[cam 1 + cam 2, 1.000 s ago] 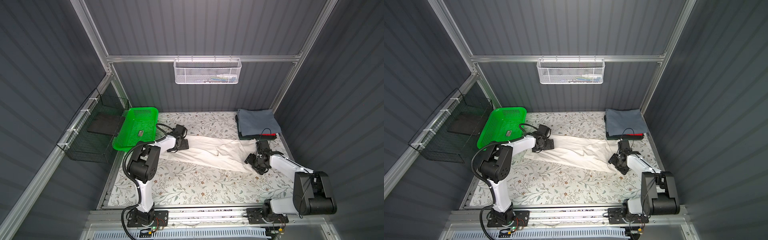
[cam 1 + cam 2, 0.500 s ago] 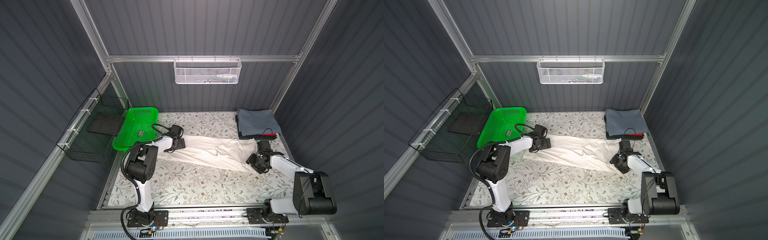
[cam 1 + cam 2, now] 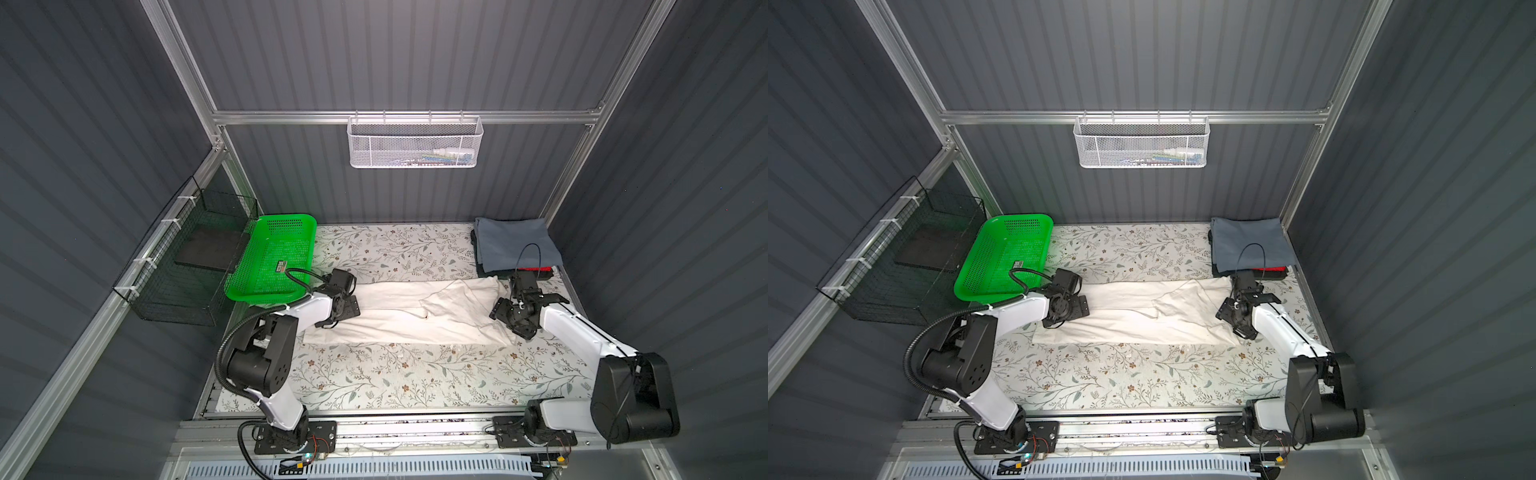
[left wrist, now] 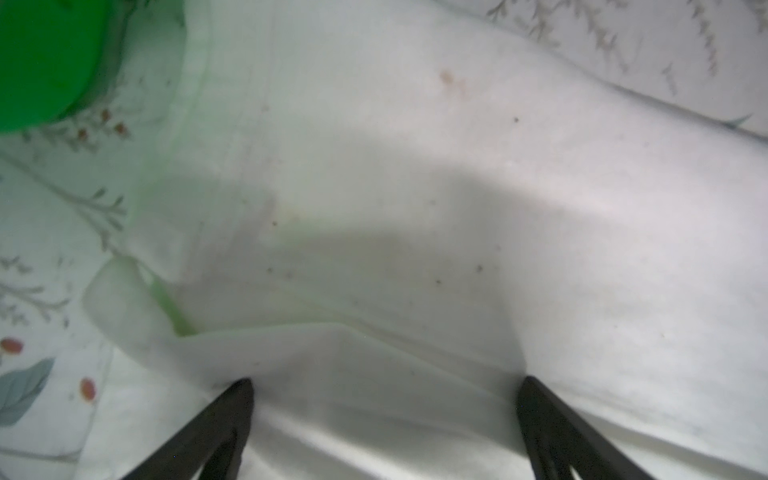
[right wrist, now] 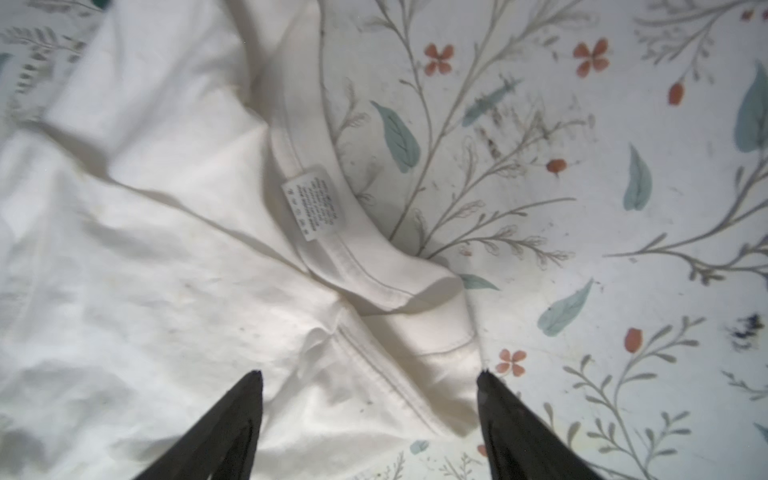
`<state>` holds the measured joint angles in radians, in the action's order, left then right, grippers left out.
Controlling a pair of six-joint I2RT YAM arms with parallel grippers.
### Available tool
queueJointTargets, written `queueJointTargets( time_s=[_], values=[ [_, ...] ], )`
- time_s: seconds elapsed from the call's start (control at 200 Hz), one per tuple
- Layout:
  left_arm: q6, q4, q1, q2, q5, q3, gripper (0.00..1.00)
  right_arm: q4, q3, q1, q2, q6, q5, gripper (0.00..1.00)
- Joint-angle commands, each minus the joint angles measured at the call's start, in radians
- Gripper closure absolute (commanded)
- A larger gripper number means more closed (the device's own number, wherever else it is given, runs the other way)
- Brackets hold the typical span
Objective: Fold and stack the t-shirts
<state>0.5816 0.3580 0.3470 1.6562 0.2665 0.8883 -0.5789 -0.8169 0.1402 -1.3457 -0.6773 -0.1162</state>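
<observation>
We stretch our white-and-black left arm [image 3: 309,309] low over the worktop, with the black two-fingered left hand [image 4: 384,380] spread wide. Our matching right arm [image 3: 577,332] reaches low too, and the right hand [image 5: 370,374] has its fingers well apart.

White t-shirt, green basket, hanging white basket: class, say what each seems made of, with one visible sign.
White t-shirt: probably soft cotton knit, matte; it creases and has a stitched collar with sewn label. Green basket: glossy moulded plastic, perforated walls. Hanging white basket: likely painted metal mesh; fine holes, thin rim.
</observation>
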Motion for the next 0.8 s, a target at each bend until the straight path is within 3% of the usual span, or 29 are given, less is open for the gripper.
queueJointTargets(
  time_s=[0.0,0.235,0.5,0.795],
  values=[
    [0.090,0.113,0.002,-0.071,-0.026,-0.087,0.00,-0.055,-0.051,0.099,-0.033,-0.009,-0.070,0.26],
    [0.134,0.137,0.002,-0.198,-0.014,-0.177,0.00,0.001,-0.171,0.243,-0.300,-0.057,-0.012,0.33],
    [0.167,0.135,0.002,-0.293,-0.026,-0.260,0.00,0.033,-0.354,0.266,-0.523,-0.045,0.053,0.35],
    [0.227,0.143,0.008,-0.357,-0.066,-0.344,0.00,-0.037,-0.734,0.268,-0.820,0.022,0.097,0.36]
  ],
)
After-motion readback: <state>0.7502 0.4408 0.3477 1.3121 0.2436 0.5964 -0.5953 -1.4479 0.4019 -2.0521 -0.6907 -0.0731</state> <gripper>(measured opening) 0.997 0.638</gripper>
